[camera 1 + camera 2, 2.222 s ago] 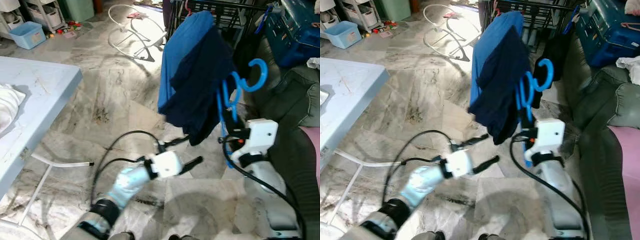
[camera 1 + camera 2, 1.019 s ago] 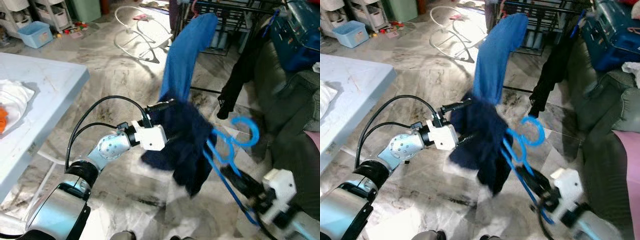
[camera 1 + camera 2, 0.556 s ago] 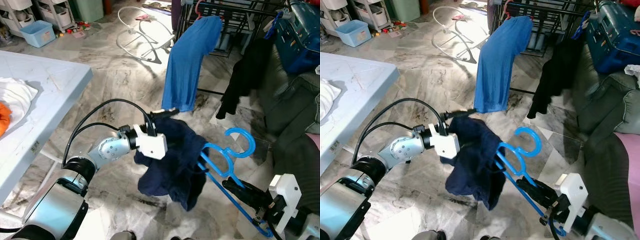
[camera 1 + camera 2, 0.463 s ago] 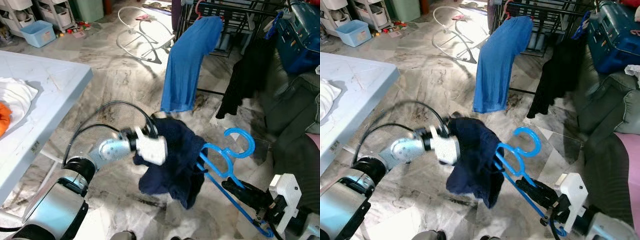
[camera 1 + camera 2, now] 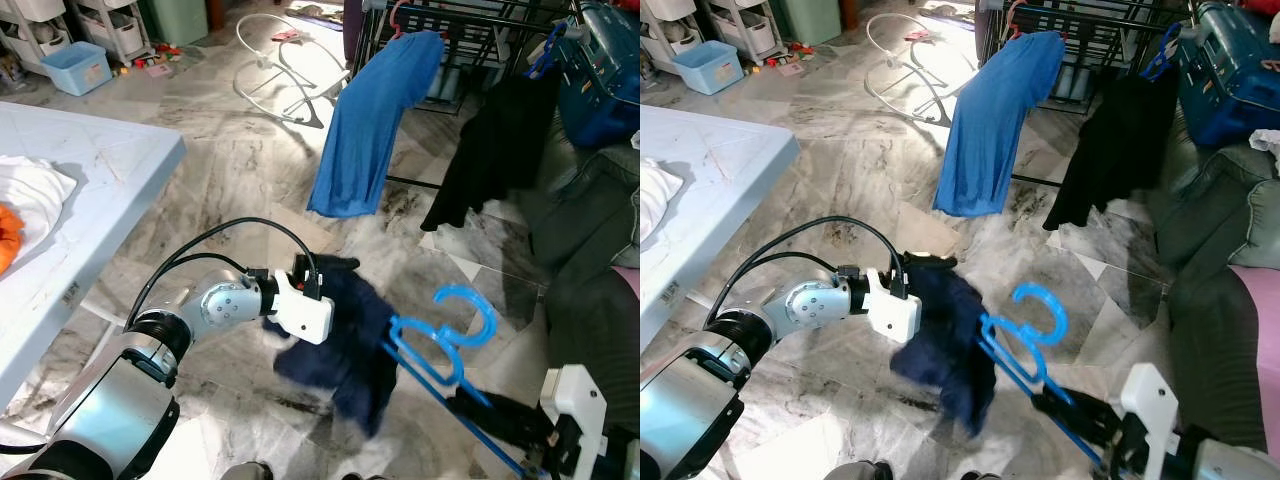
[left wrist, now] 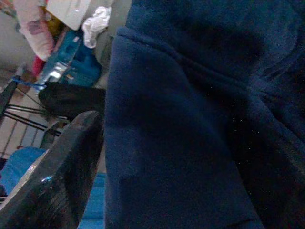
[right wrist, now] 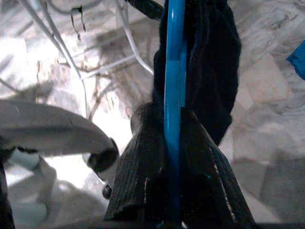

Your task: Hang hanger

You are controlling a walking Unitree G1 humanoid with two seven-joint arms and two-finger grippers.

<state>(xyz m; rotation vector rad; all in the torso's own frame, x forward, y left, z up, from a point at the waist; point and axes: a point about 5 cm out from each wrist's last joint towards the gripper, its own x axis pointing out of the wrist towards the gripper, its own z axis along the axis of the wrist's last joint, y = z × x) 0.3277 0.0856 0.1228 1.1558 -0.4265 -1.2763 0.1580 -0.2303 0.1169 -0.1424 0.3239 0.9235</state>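
The right gripper (image 7: 174, 143) is clamped on the lower bar of the blue hanger (image 5: 440, 345), one black finger (image 7: 138, 162) pressed to each side of the bar. From this grip the hanger rises at a slant toward the robot's left, its hook (image 5: 470, 315) uppermost and free in the air above the marble floor (image 5: 230, 170). The dark navy garment (image 5: 350, 345) is draped over the hanger end farthest from the right gripper and hangs below it. The left gripper (image 5: 325, 272) is pushed into the upper folds of this garment; one finger (image 6: 57, 181) lies against the cloth, and whether the fingers are clamped on it cannot be determined. Beyond both grippers stands a black drying rack (image 5: 470, 30) carrying a blue shirt (image 5: 375, 125) and a black garment (image 5: 490, 150). A pale blue table (image 5: 90, 190) lies outboard of the left arm.
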